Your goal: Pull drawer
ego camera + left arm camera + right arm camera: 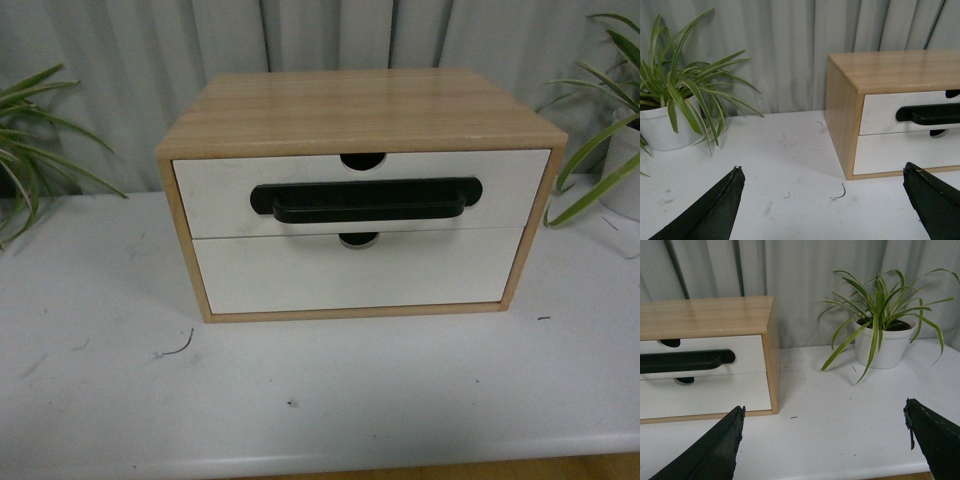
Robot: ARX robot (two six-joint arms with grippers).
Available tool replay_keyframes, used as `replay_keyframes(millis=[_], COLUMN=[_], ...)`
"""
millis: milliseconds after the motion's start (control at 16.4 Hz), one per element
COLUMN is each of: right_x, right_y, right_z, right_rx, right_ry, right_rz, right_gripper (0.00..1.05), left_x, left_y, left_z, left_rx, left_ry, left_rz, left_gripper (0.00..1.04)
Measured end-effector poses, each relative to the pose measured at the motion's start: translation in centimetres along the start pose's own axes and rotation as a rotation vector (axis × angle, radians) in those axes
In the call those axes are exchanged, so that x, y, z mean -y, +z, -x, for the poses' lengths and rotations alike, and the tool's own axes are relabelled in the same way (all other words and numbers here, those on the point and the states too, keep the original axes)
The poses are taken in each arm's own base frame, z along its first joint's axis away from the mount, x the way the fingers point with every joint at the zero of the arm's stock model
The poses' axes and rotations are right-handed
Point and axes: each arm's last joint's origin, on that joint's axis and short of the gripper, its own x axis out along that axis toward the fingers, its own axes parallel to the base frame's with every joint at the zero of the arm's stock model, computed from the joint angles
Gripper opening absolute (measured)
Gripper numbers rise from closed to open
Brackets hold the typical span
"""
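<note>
Now, your left gripper point(822, 169) and right gripper point(823, 406) gape empty: clamp the long black bar handle point(365, 200) of the white-fronted wooden drawer point(220, 190) at mid-frame, then pull straight.

White table point(300, 400): wooden cabinet point(360, 110), potted plants point(885, 342)

Left wrist feed, left gripper point(823, 167): I see two matte black fingers point(710, 212), each a flat wedge tapering to a blunt tip. Inner edges look rough and slightly frayed, with pale specks along the rim

Right wrist feed, right gripper point(824, 406): same build, black wedge fingers with a grainy surface and worn edges. One has a thin dark strip hanging loose off its inner edge near the tip
</note>
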Motion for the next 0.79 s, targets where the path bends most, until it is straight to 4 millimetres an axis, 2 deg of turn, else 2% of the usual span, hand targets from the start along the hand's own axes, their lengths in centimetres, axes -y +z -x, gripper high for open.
replay_keyframes(millis=[365,426,486,547,669,791], right_x=[0.0,-0.2,-0.4,-0.4,-0.5,-0.9], right_y=[0.0,-0.3,0.3,1.5,3.9,5.6], right_z=[0.0,-0.2,-0.8,-1.4,-2.6,-4.7], right_rx=[-0.003,-0.066,-0.126,-0.135,-0.167,-0.261], right_ry=[-0.003,-0.094,-0.126,-0.091,0.009,0.172], right_rz=[0.0,-0.067,-0.119,-0.118,-0.059,0.07], right_gripper=[0.98,0.98,0.98,0.98,0.98,0.98], left_x=[0.0,-0.1,0.6,1.6,2.7,4.1], left_y=[0.0,-0.1,0.1,1.1,3.0,4.1], left_z=[0.0,-0.2,-0.4,-0.6,-1.1,-2.5], left_rx=[-0.002,-0.039,-0.116,-0.103,-0.097,-0.114], left_ry=[-0.003,-0.118,-0.295,-0.481,-0.639,-0.788], left_rz=[0.002,0.045,0.063,0.025,-0.072,-0.22], left_gripper=[0.98,0.98,0.98,0.98,0.98,0.98])
